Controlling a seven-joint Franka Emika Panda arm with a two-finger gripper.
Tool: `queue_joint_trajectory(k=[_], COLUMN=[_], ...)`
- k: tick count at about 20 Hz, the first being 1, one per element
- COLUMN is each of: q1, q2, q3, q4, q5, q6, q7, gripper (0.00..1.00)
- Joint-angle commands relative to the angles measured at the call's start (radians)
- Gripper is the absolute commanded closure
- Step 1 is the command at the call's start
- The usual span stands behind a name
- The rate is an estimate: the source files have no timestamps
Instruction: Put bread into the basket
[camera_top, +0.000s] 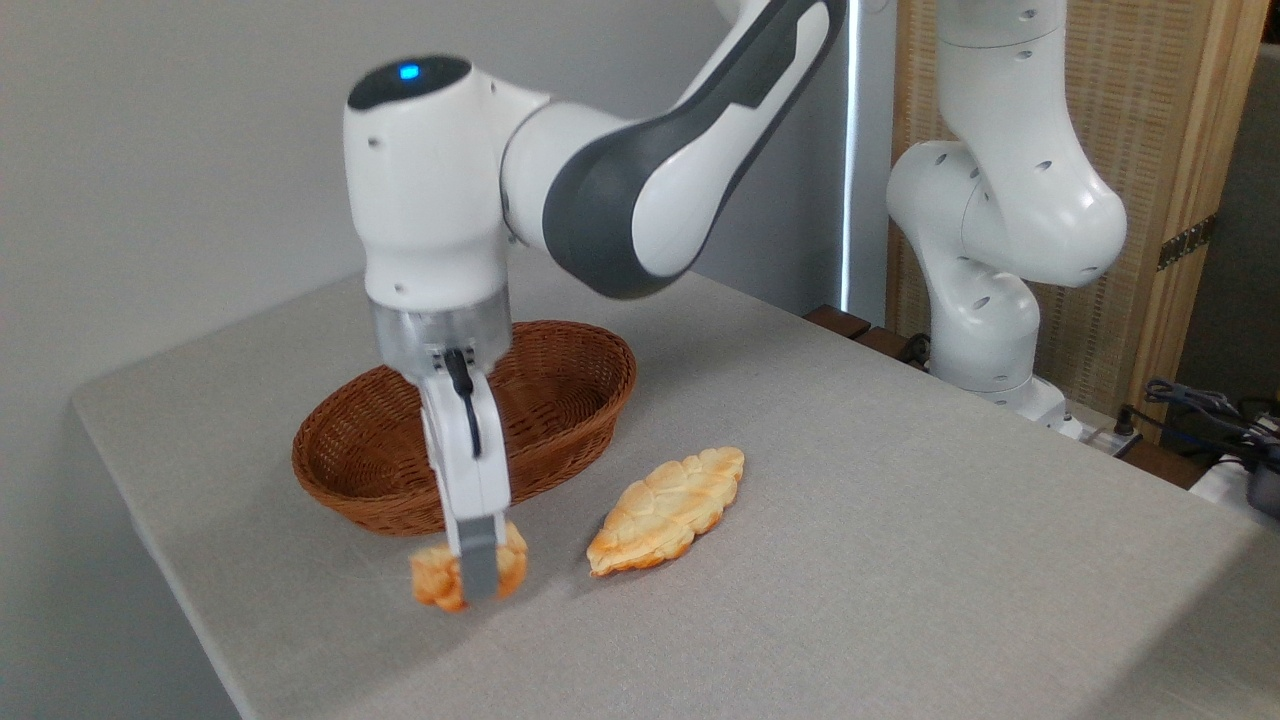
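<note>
- A grey table (850, 520) fills most of the view, and the oval wicker basket (560, 400) sits toward its back left part, just behind the arm's hand.
- To the right of the basket, apart from it, lies a long flat braided bread (668, 510), leaf-shaped and toasted at its edges.
- The white arm (640, 190) reaches in from the upper right and bends down over the basket's near side, so its wrist covers part of the basket's rim and inside.
- A slatted wooden screen (1150, 150) stands behind the arm's base at the right, and dark cables (1200, 405) lie at the table's far right edge.
- The gripper (478, 560) points straight down in front of the basket, its fingers pinching the bread (440, 580), a small golden-brown bun.
- The bun sits just in front of the basket's near rim, outside it, low over the cloth; it does not touch the table.
- The front finger (478, 575) covers the middle of the bun, and the rear finger is hidden behind it.
- The bun and fingertips are slightly blurred.
</note>
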Motion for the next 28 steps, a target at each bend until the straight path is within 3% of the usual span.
queue_joint_trajectory(k=[1, 7, 10, 11, 13, 14, 15, 28], q1=[-0.008, -0.006, -0.006, -0.006, -0.006, -0.008, -0.008, -0.008], q2=[-0.024, -0.047, -0.044, -0.043, -0.043, -0.043, -0.043, -0.03], q3=[-0.027, -0.157, -0.232, -0.248, -0.251, -0.251, -0.259, -0.265], q4=[0.019, 0.066, 0.065, 0.063, 0.065, 0.065, 0.065, 0.063], q5=[-0.047, -0.066, -0.066, -0.064, -0.066, -0.066, -0.066, -0.064], q6=[-0.006, -0.014, -0.087, -0.13, -0.156, -0.158, -0.158, -0.149], q7=[-0.038, -0.222, -0.284, -0.297, -0.301, -0.304, -0.316, -0.33], gripper=[0.57, 0.56, 0.55, 0.41, 0.38, 0.15, 0.0, 0.0])
